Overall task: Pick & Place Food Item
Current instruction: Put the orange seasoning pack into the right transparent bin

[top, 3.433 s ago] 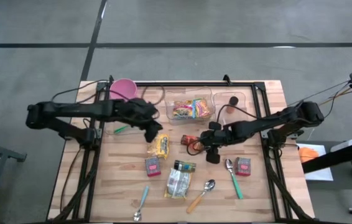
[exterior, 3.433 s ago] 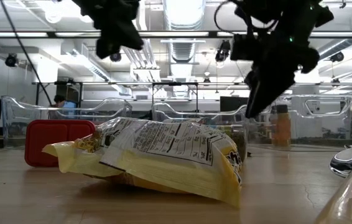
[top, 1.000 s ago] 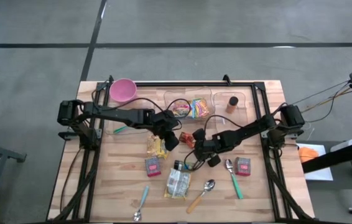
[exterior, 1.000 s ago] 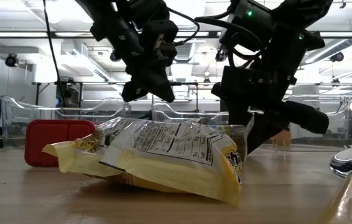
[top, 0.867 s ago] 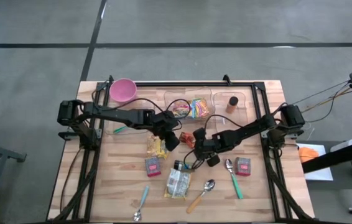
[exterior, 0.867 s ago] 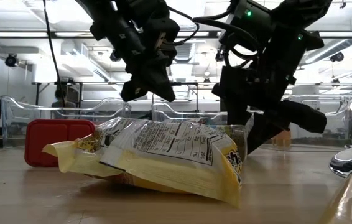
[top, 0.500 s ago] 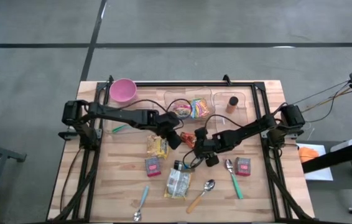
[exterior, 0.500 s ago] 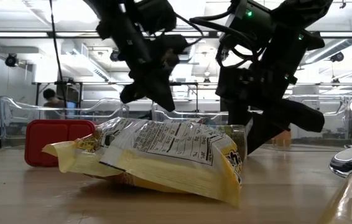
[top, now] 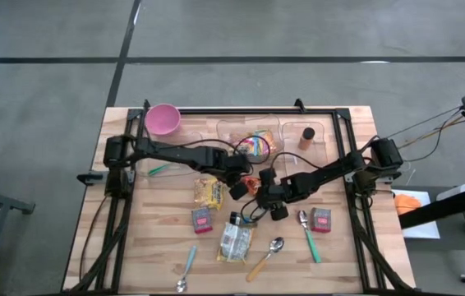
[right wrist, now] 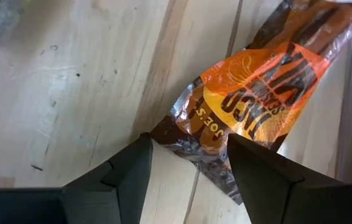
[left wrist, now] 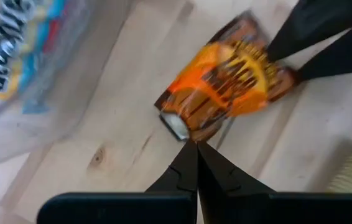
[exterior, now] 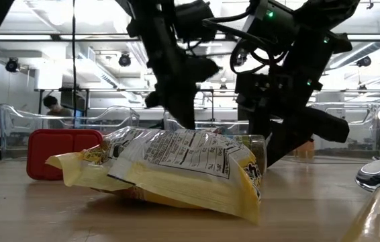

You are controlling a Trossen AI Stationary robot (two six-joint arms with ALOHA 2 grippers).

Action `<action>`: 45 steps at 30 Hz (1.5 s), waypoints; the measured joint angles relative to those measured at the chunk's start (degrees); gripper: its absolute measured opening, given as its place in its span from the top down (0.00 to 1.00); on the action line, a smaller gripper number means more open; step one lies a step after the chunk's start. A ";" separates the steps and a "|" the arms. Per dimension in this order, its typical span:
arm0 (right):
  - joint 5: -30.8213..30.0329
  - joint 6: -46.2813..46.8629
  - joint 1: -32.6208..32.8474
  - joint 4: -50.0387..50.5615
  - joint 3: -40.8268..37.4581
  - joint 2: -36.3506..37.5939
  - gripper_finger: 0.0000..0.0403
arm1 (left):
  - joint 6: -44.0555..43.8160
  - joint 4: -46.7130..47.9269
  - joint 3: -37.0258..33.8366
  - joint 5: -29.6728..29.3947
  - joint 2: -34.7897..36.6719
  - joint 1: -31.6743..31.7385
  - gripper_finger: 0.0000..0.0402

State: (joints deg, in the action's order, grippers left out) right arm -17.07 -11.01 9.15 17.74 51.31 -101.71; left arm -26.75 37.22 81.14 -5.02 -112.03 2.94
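Lying between the right tool's [right wrist: 185, 163] parted tips, orange wrapper [right wrist: 260, 93].

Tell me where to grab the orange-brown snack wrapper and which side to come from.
Grip the orange-brown snack wrapper across its narrow width near the crimped end, coming from above: it lies flat on the table. The open right gripper already straddles that end; the shut left gripper points at the other.

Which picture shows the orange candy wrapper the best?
The right wrist view: the orange candy wrapper fills the picture, lettering readable, one end between the right gripper's open fingers. The left wrist view shows it whole but blurred, beyond the shut left gripper. From above it is a small orange patch between both arms. The low view hides it.
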 joint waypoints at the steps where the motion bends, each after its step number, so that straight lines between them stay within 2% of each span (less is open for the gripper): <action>1: -0.21 0.44 0.00 0.02 0.00 0.00 0.48 | -0.01 0.10 -0.04 -0.13 -0.51 0.00 1.00; 9: -0.75 0.02 0.02 0.17 0.00 0.02 0.48 | 0.34 -1.38 -0.04 -1.38 -2.95 0.22 1.00; 22: -0.91 -6.90 0.00 -0.61 0.00 -0.37 0.48 | 2.94 -2.92 0.16 -2.21 -5.29 0.37 1.00; 35: -0.95 -6.99 0.00 -1.16 -0.02 -0.37 0.48 | 6.82 -2.89 -0.77 0.67 -5.26 -0.13 1.00; 45: -1.12 -4.77 0.00 -1.85 -0.07 -0.37 0.48 | 7.29 -2.48 -0.83 -1.08 -5.44 -0.90 1.00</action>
State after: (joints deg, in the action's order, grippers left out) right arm -18.20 -15.79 9.15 15.90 51.24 -102.08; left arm -19.46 34.73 80.32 -6.10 -117.47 2.04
